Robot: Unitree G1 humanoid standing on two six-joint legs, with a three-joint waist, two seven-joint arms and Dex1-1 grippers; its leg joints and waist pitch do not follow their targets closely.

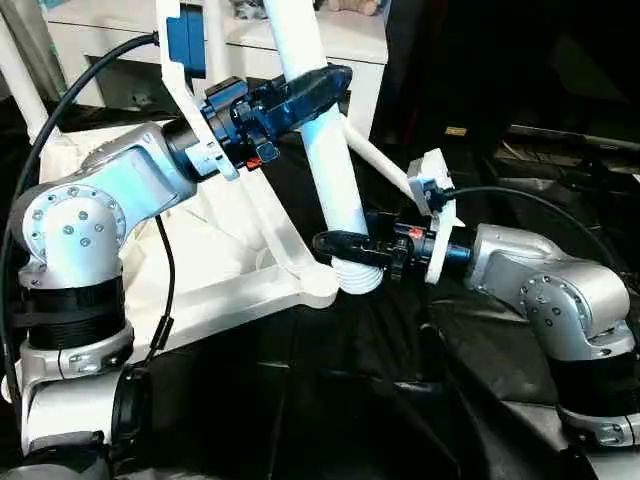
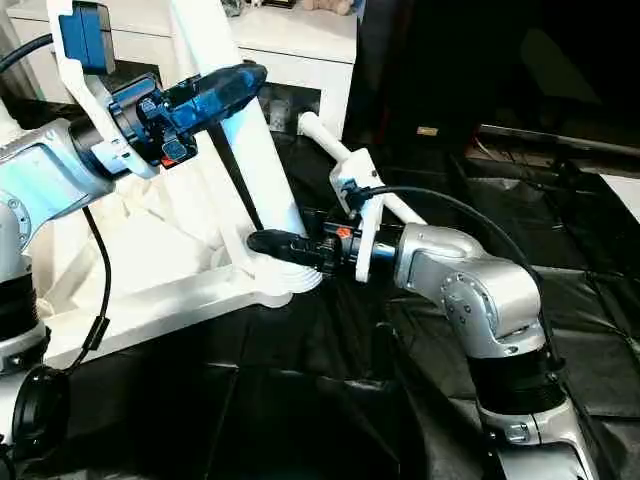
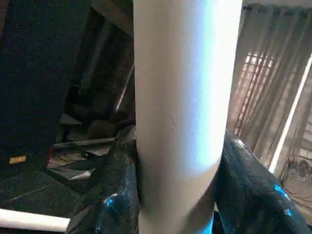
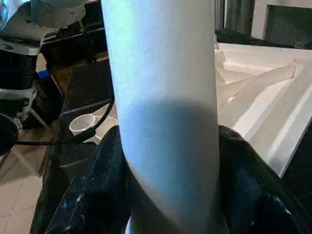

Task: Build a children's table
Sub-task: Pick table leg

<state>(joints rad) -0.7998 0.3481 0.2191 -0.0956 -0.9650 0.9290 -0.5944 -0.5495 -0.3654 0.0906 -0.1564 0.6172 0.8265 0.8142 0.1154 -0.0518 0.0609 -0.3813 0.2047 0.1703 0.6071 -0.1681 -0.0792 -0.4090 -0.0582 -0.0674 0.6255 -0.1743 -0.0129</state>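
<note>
The white tabletop (image 1: 230,290) lies underside up, ribs showing, on a black cloth. A long white leg (image 1: 330,160) is held tilted in the air beside the near right corner. My left gripper (image 1: 310,92) is shut on the leg high up; its black fingers (image 3: 114,195) clasp the tube on both sides. My right gripper (image 1: 345,245) is shut on the same leg just above its threaded end, its fingers (image 4: 92,195) wrapped around the tube. A second white leg (image 2: 340,165) lies on the cloth behind my right wrist.
A white cabinet (image 1: 340,45) stands at the back. Black cloth (image 1: 380,400) covers the floor in front and to the right. A black cable (image 1: 60,90) loops from my left arm, another from my right wrist.
</note>
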